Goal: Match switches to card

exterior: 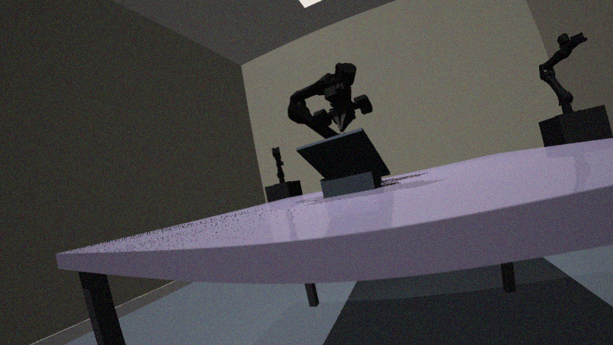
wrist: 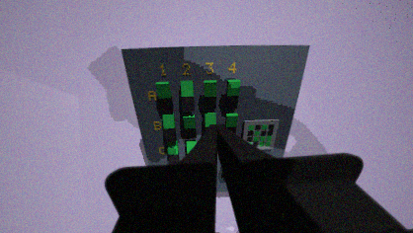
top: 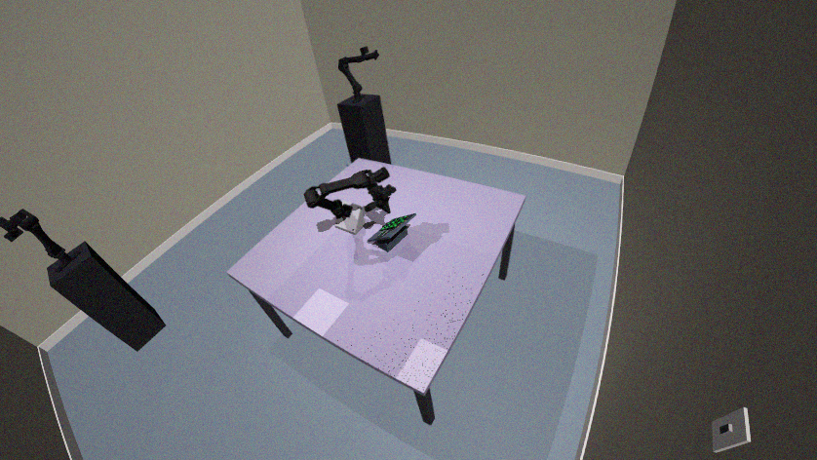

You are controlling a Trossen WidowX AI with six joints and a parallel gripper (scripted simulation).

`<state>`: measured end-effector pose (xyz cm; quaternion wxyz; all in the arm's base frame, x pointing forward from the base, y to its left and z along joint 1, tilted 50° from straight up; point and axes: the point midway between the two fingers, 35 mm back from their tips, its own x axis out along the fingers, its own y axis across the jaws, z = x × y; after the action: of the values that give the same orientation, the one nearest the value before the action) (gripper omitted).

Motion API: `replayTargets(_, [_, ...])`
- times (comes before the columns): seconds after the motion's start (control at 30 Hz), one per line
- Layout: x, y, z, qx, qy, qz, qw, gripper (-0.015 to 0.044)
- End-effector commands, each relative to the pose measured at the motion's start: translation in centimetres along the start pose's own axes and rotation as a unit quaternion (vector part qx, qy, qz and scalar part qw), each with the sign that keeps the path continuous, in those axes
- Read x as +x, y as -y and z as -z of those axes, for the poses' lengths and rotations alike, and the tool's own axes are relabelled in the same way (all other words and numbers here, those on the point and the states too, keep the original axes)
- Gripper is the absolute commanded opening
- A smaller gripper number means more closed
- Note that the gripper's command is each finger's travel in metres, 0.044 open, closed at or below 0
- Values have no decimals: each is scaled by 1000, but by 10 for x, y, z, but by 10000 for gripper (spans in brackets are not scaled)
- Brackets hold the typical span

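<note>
The tilted dark panel point(top: 412, 215) point(exterior: 349, 156) point(wrist: 277, 74) stands on the table. In the wrist view, the green halves of A2 point(wrist: 187, 89), B1 point(wrist: 168, 121) and B3 point(wrist: 210, 119) look bright; those of A1 point(wrist: 163, 90), A3 point(wrist: 209, 89) and B2 point(wrist: 189, 122) look dimmer. I cannot surely tell which halves are raised. C1 point(wrist: 172, 149) and part of C2 point(wrist: 191, 146) show. The small card point(wrist: 261, 133) sits right of the grid, its near edge partly hidden. My gripper point(top: 388, 210) point(exterior: 341, 130) point(wrist: 214, 129) is shut and empty, above the panel; its fingers hide the nearer switches right of C2.
The panel rests on a block point(exterior: 348, 185) on the lilac table point(top: 366, 320) point(exterior: 472, 180). A pale box-like object point(top: 350, 220) is beside the arm's base. Other arms point(top: 349, 71) point(exterior: 557, 81) stand on dark pedestals point(top: 366, 128) point(exterior: 574, 128) beyond the table.
</note>
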<state>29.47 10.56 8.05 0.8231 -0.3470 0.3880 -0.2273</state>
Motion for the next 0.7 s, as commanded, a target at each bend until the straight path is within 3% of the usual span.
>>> replayTargets(0.0, [-2, 23, -15, 5, -1, 4, 1000, 0])
replayTargets(0.17, [0, 25, -17, 5, -1, 4, 1000, 0])
replayTargets(0.3, [31, 26, -18, 6, -12, 5, 1000, 0])
replayTargets(0.67, [43, 27, -18, 6, -12, 5, 1000, 0])
